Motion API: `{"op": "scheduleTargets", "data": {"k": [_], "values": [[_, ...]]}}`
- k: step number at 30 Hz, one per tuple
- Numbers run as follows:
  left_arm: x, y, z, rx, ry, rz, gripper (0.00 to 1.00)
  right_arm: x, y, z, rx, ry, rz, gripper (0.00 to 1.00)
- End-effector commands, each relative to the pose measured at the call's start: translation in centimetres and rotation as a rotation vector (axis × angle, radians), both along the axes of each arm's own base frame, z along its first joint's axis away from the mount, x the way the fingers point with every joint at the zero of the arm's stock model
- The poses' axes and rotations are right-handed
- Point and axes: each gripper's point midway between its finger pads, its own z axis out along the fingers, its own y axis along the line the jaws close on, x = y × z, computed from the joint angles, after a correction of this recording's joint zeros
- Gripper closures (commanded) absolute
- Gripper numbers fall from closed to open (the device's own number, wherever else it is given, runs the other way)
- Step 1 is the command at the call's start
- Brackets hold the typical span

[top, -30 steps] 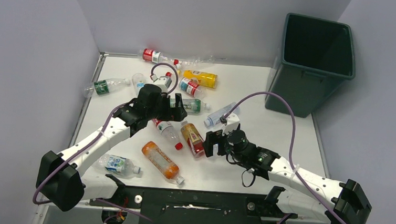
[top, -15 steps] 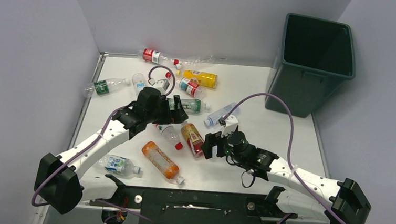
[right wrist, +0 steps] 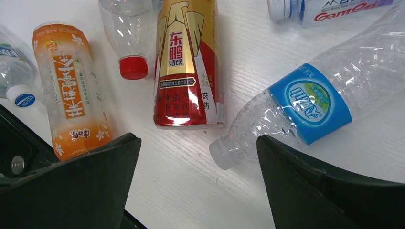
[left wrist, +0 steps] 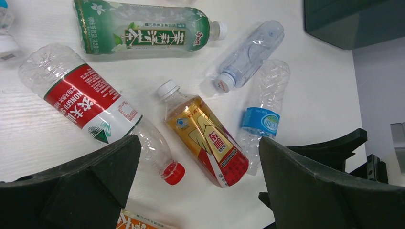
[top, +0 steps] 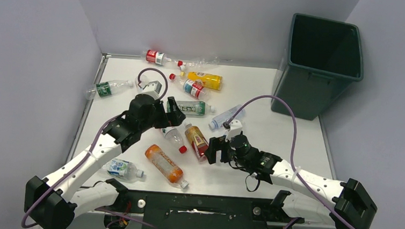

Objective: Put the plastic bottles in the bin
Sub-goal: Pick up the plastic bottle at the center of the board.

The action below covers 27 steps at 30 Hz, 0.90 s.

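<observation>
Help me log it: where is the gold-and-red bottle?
In the top view, near centre, the gold-and-red bottle lies between the red-capped clear bottle on its left and the right tool.

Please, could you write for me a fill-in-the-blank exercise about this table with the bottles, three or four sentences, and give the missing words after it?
1. The gold and red bottle has a ____ cap.
2. The clear bottle just right of it carries a ____ label.
3. The left gripper and the right gripper are both ____, holding nothing.
4. The bin stands on the far ____ side.

Missing words: white; blue; open; right.
</observation>
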Motion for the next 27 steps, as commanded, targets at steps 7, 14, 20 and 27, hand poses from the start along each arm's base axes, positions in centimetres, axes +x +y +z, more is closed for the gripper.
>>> {"op": "scheduleTargets", "data": {"k": [7,14,20,27], "values": [[0.7,0.5,-0.6,0.063,-0.057,-0.008,0.02,-0.3,0.5,0.1,0.071,0.080,-0.078,0.02],[0.6,0.9,-2.5,0.089,-0.026,0.004,0.02,0.7,0.5,1.1,0.049,0.117,-0.166,0.02],[0.2,1.6,-2.9,0.101,-0.027,0.025,0.02,0.9,1.2,2.2,0.013,0.084,-0.095,0.02],[-0.2,1.7,-2.6,0.094,-0.030,0.017,0.02,0.9,1.8,2.9,0.041,0.058,-0.063,0.02]]}}
